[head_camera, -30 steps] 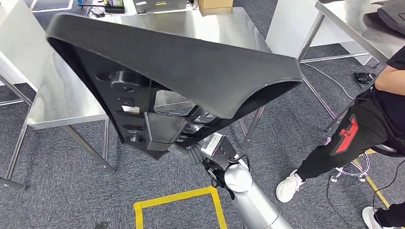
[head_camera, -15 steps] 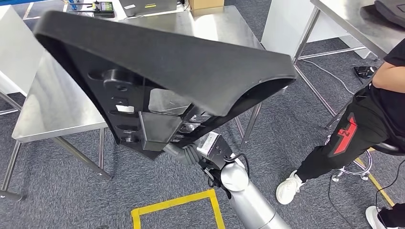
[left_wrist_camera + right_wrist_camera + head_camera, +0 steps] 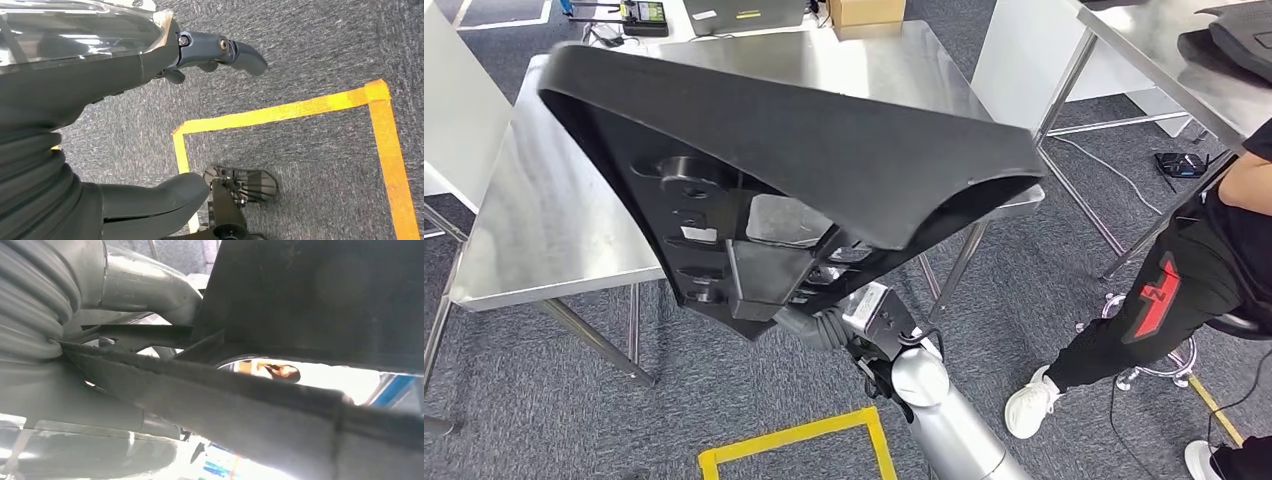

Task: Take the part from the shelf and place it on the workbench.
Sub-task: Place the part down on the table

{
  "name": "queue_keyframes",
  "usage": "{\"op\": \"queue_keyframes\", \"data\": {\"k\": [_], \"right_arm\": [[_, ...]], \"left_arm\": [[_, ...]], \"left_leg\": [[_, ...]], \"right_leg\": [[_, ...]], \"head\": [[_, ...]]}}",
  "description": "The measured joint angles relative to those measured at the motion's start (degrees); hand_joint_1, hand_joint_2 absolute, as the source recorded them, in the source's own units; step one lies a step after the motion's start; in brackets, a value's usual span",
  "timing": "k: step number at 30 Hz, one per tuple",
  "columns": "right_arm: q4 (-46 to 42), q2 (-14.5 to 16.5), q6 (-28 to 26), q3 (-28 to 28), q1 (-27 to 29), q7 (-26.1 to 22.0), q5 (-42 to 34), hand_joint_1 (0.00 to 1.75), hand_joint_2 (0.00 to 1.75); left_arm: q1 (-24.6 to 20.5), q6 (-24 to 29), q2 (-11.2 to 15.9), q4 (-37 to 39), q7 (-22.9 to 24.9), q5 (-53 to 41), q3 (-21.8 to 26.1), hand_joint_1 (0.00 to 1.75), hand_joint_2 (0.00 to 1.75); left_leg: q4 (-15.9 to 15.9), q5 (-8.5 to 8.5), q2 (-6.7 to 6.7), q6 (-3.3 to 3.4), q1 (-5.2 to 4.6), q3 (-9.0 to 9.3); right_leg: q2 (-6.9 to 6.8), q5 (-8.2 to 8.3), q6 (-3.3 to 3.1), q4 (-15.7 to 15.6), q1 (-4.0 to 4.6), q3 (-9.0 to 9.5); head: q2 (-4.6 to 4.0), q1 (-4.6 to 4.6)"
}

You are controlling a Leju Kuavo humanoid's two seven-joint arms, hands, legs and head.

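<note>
Head view: the right hand [image 3: 819, 322], just below frame centre, grips the lower edge of a large black moulded part [image 3: 824, 170] and holds it up in the air. The part spans the middle and upper frame and hides much of the steel workbench [image 3: 544, 220] behind it; part is above the bench, not resting on it. Underside of the part faces the camera: ribs, round bosses and a rectangular block visible. Right wrist view: grey ribbed cover and thumb [image 3: 145, 287] lie against the part's dark ribbed surface, fingers mostly hidden by the part. Left wrist view: left hand [image 3: 165, 65] hangs over grey carpet, fingers [image 3: 240, 50] extended and apart, holding nothing. Yellow tape [image 3: 794, 425] marks a square outline on the floor, lower centre of the head view. A person [image 3: 1194, 270] in black clothing and white shoes sits at the right edge. A cardboard box [image 3: 866, 10] sits at the far side of the bench, top centre.
</note>
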Motion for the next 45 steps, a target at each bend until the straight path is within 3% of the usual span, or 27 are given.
{"op": "queue_keyframes", "data": {"k": [2, 3, 4, 5, 7, 9, 11, 14, 15, 16, 18, 20, 22, 25, 26, 29, 30, 31, 32, 34, 36, 38, 40, 41, 43, 45], "right_arm": [[0.0, -0.2, 0.0, -0.1, 0.1, 0.0, 0.0, 1.75, 1.75], [0.0, -0.3, 0.0, -0.1, 0.1, 0.0, 0.0, 1.75, 1.75], [0.0, -0.3, 0.0, -0.2, 0.1, 0.0, 0.0, 1.75, 1.75], [0.0, -0.4, 0.0, -0.2, 0.1, 0.0, 0.0, 1.75, 1.75], [0.0, -0.4, 0.0, -0.4, 0.1, 0.0, 0.0, 1.75, 1.75], [-0.2, -0.4, 0.0, -0.5, 0.2, 0.0, -0.1, 1.75, 1.75], [-0.3, -0.2, 0.0, -0.6, 0.1, 0.0, -0.1, 1.75, 1.75], [-0.4, -0.2, -0.1, -0.6, 0.2, 0.0, -0.1, 1.75, 1.75], [-0.4, -0.2, -0.4, -0.6, 0.2, 0.0, 0.1, 1.75, 1.75], [-0.3, -0.2, -1.0, -0.6, 0.3, 0.1, 0.6, 1.75, 1.75], [-0.3, -0.2, -3.1, -0.6, 0.0, 0.3, 2.2, 1.75, 1.75], [0.1, -0.1, -5.6, -0.7, -1.2, 0.5, 4.1, 1.75, 1.75], [0.8, 0.4, -7.4, -1.0, -2.9, 0.8, 6.0, 1.75, 1.75], [1.8, 1.4, -8.3, -1.1, -6.1, 2.3, 8.5, 1.75, 1.75], [2.2, 1.8, -8.3, -1.1, -7.3, 3.0, 9.1, 1.75, 1.75], [4.6, 3.1, -8.9, -1.0, -11.2, 5.3, 10.9, 1.75, 1.75], [5.8, 3.6, -9.3, -1.0, -12.4, 5.9, 11.7, 1.75, 1.75], [7.0, 4.0, -9.8, -1.0, -13.6, 6.3, 12.6, 1.75, 1.75], [8.3, 4.5, -10.2, -0.9, -14.9, 6.6, 13.5, 1.75, 1.75], [10.9, 5.3, -10.9, -0.8, -17.6, 7.1, 15.0, 1.75, 1.75], [13.5, 6.1, -11.4, -0.6, -20.0, 7.3, 16.3, 1.75, 1.75], [15.8, 7.0, -11.7, -0.5, -21.8, 7.6, 17.3, 1.75, 1.75], [17.4, 8.1, -11.8, -0.4, -23.3, 7.7, 18.0, 1.75, 1.75], [18.2, 8.7, -11.8, -0.3, -24.0, 7.7, 18.2, 1.75, 1.75], [19.7, 9.8, -11.7, 0.1, -25.0, 7.8, 18.5, 1.75, 1.75], [21.1, 10.5, -11.6, 0.6, -25.4, 7.8, 18.7, 1.75, 1.75]], "left_arm": [[0.0, 0.1, -0.1, 0.0, 0.0, 0.0, 0.0, 0.0, 1.75], [0.0, 0.1, -0.1, 0.0, 0.0, -0.1, 0.0, 0.0, 1.75], [0.0, 0.1, -0.2, 0.0, 0.0, -0.1, 0.0, 0.0, 1.75], [-0.1, 0.2, -0.2, 0.0, 0.0, -0.1, 0.0, 0.0, 1.75], [-0.1, 0.2, -0.3, 0.0, 0.1, -0.1, 0.0, 0.0, 1.75], [-0.1, 0.3, -0.4, 0.0, 0.1, -0.1, 0.0, 0.0, 1.75], [-0.3, 0.4, -0.4, 0.0, 0.1, -0.1, 0.0, 0.0, 1.75], [-0.1, 0.4, -0.4, 0.0, 0.1, -0.1, 0.0, 0.0, 1.75], [-0.1, 0.4, -0.4, 0.0, 0.1, 0.0, 0.0, 0.0, 1.75], [0.0, 0.4, -0.3, 0.0, 0.1, 0.0, 0.0, 0.0, 1.75], [0.0, 0.5, -0.3, 0.0, 0.1, 0.3, 0.0, 0.0, 1.75], [0.0, 0.7, -0.3, 0.0, 0.1, 0.6, 0.1, 0.0, 1.75], [0.1, 0.9, -0.5, 0.0, 0.3, 0.7, 0.2, 0.0, 1.75], [0.0, 0.9, -0.7, 0.0, 0.6, 0.6, 0.4, 0.0, 1.75], [-0.1, 0.9, -0.7, 0.0, 0.6, 0.5, 0.5, 0.0, 1.75], [-0.2, 0.7, -0.9, 0.0, 0.6, 0.5, 0.6, 0.0, 1.75], [-0.1, 0.7, -1.0, 0.0, 0.6, 0.5, 0.6, 0.0, 1.75], [-0.1, 0.8, -1.2, 0.0, 0.6, 0.5, 0.7, 0.0, 1.75], [-0.1, 0.9, -1.3, 0.0, 0.6, 0.5, 0.7, 0.0, 1.75], [-0.1, 1.0, -1.6, 0.0, 0.8, 0.3, 0.8, 0.0, 1.75], [-0.2, 1.1, -1.8, 0.0, 1.1, 0.1, 1.1, 0.0, 1.75], [-0.1, 1.5, -1.9, 0.0, 1.6, 0.1, 1.3, 0.0, 1.75], [-0.1, 1.9, -2.0, 0.0, 1.6, 0.3, 1.5, 0.0, 1.75], [-0.1, 2.0, -2.0, 0.0, 1.6, 0.5, 1.6, 0.0, 1.75], [0.0, 2.1, -2.1, 0.0, 1.5, 0.7, 1.8, 0.0, 1.75], [0.4, 2.1, -2.1, 0.0, 1.5, 0.9, 2.1, 0.0, 1.75]], "left_leg": [[0.0, -0.78, -0.06, -0.07, -0.15, 1.1], [0.0, -1.2, -0.07, -0.19, -0.21, 1.69], [-0.1, -1.58, -0.06, -0.38, -0.27, 2.07], [-0.1, -1.9, -0.03, -0.67, -0.31, 2.27], [0.2, -2.12, 0.06, -1.19, -0.37, 2.43], [1.8, -2.5, 0.09, -1.64, -0.33, 1.98], [6.7, -4.06, 0.06, -2.25, -0.14, -0.81], [15.9, -7.23, 0.06, -3.18, 0.3, -7.56], [16.4, -6.76, 0.07, -3.35, 0.44, -8.76], [14.9, -5.07, 0.08, -3.45, 0.58, -8.93], [7.8, 0.44, 0.14, -3.42, 0.77, -6.99], [2.3, 2.34, 0.26, -2.88, 0.62, -4.9], [1.1, 1.63, 0.31, -1.86, 0.32, -4.15], [0.7, 2.16, 0.32, -0.52, 0.32, -2.9], [0.6, 2.11, 0.3, -0.22, 0.35, -2.54], [0.6, 1.37, 0.24, 0.2, 0.23, -1.92], [0.6, 1.01, 0.15, 0.2, 0.21, -1.57], [0.6, 0.62, 0.03, 0.15, 0.21, -1.1], [0.6, 0.18, -0.1, 0.05, 0.21, -0.51], [0.6, -0.78, -0.27, -0.29, 0.14, 0.73], [0.5, -1.64, -0.37, -0.89, 0.0, 1.5], [0.6, -1.95, -0.35, -1.55, -0.09, 1.87], [2.3, -2.17, -0.19, -2.06, 0.02, 1.2], [4.5, -2.61, -0.11, -2.34, 0.11, -0.06], [11.1, -4.61, -0.04, -2.92, 0.23, -4.42], [16.0, -6.81, -0.01, -3.36, 0.3, -8.66]], "right_leg": [[-0.05, 3.91, 0.54, -6.4, 0.19, 1.95], [-0.2, 5.89, 0.41, -10.5, 0.38, 3.46], [-0.37, 6.96, -0.11, -13.6, 0.63, 4.65], [-0.51, 7.65, -0.77, -15.5, 0.89, 5.44], [-0.53, 7.46, -2.06, -16.1, 1.07, 5.98], [-0.32, 7.54, -2.7, -16.4, 0.58, 6.99], [-0.23, 7.08, -3.38, -16.6, 0.14, 8.08], [-0.07, 6.1, -3.78, -16.7, 0.13, 9.06], [0.04, 5.76, -3.69, -16.6, 0.12, 9.44], [0.15, 5.39, -3.54, -16.6, 0.08, 9.92], [0.28, 4.5, -3.04, -16.6, 0.04, 11.03], [0.39, 3.68, -2.31, -16.6, 0.27, 11.72], [0.48, 3.39, -1.43, -16.2, 0.55, 12.01], [0.24, 2.52, -0.5, -13.9, 0.37, 11.04], [0.13, 1.84, -0.39, -11.3, 0.26, 9.49], [0.03, -1.35, -0.58, -0.2, 0.17, 1.98], [0.03, -1.84, -0.51, 1.5, 0.17, 0.19], [0.02, -1.28, -0.27, 1.0, 0.17, -0.45], [0.02, 0.34, 0.07, -1.7, 0.18, -0.04], [-0.1, 5.31, 0.53, -10.2, 0.33, 2.5], [-0.36, 8.03, -0.37, -15.2, 0.65, 4.34], [-0.38, 8.27, -1.67, -15.9, 0.74, 5.03], [-0.18, 8.34, -2.37, -16.1, 0.37, 5.82], [-0.1, 8.14, -2.74, -16.2, 0.21, 6.29], [-0.05, 7.53, -3.43, -16.2, 0.16, 6.99], [0.08, 6.76, -3.65, -16.2, 0.2, 7.78]], "head": [[0.0, 0.01], [0.0, -0.01], [0.0, -0.03], [0.0, -0.04], [0.0, -0.07], [0.0, -0.05], [0.0, -0.08], [0.0, -0.13], [0.0, -0.12], [0.0, -0.12], [0.0, -0.11], [0.0, -0.1], [0.0, -0.07], [0.01, 0.02], [0.01, 0.06], [0.0, 0.14], [0.0, 0.14], [0.0, 0.14], [0.0, 0.14], [0.0, 0.16], [0.0, 0.17], [0.0, 0.14], [0.0, 0.11], [0.0, 0.08], [0.0, 0.03], [0.0, 0.02]]}}
